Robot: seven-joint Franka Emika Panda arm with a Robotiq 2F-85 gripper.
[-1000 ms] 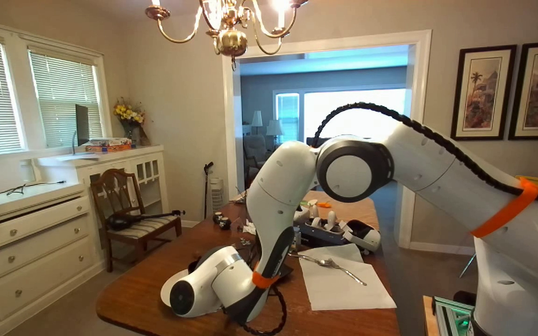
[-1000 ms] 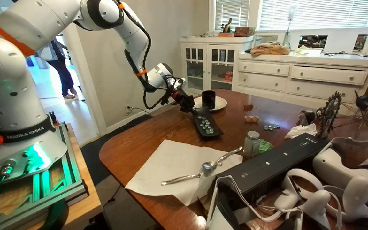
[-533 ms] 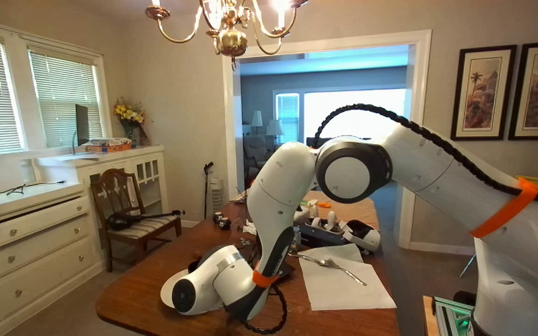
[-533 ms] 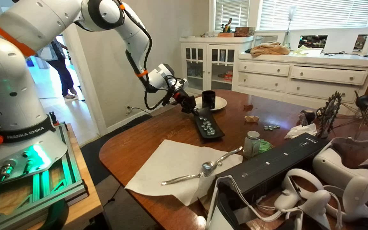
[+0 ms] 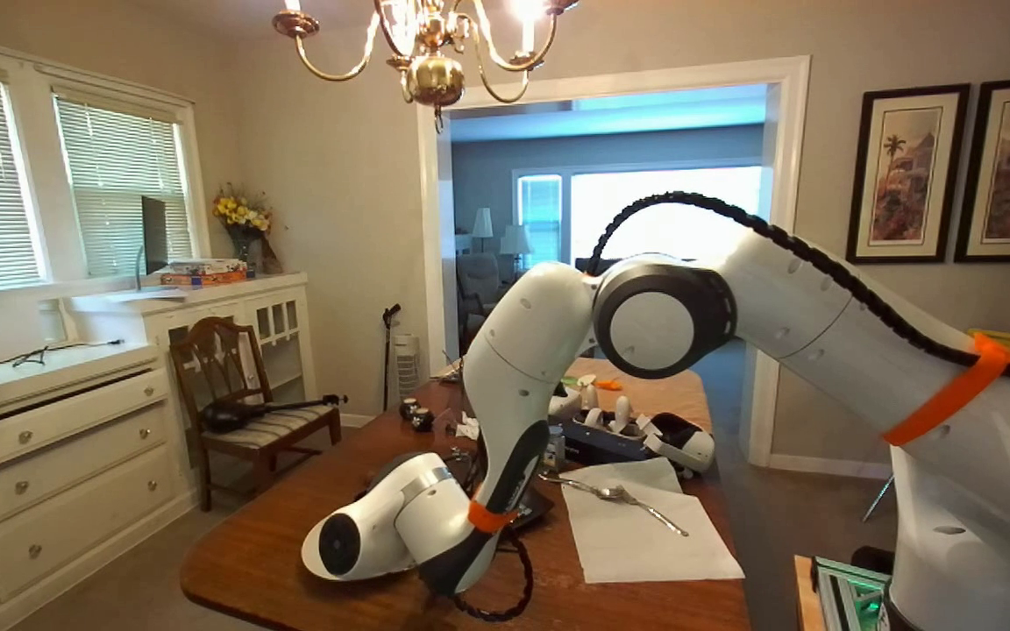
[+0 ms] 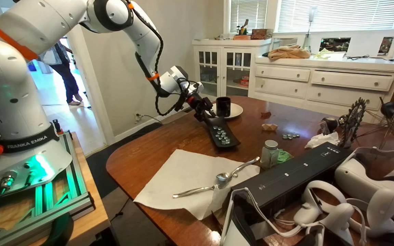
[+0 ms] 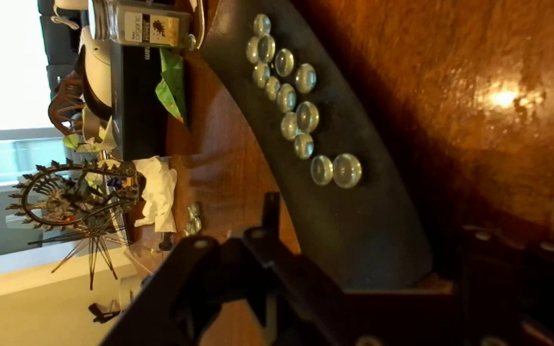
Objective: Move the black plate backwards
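Claw (image 7: 372, 228) just let go, by the look of it. Half a second ago its jaws seemed together at the near end of the flat black elongated plate (image 7: 342, 125). Now they stand wide apart, clamped on nothing, and the white robot wrist (image 6: 169, 81) has come up slightly. In the wrist view the plate's near end shows between the jaws. Can't tell if either side touches it.

Plate: down on the brown polished-wood table (image 6: 156, 150), near end under the claw. Between one second and half a second ago it slid a touch toward the square white paper sheet (image 6: 176, 181). Little or no shift since that I can make out. Clear domed glass pebbles (image 7: 286, 98) lie loose along its middle.

Further out: round white plate (image 6: 237, 111) carrying a cylindrical black mug (image 6: 223, 106), just beside the near end. Contact there, can't tell. Sheet with silver cutlery (image 6: 223, 177) is apart from the far end.

My read: short drag, then release. Either the move is done or this is a regrip. Nothing here marks which way "backwards" is, so can't call it. If regripping: keep it level, pebbles could slide, mind the mug.
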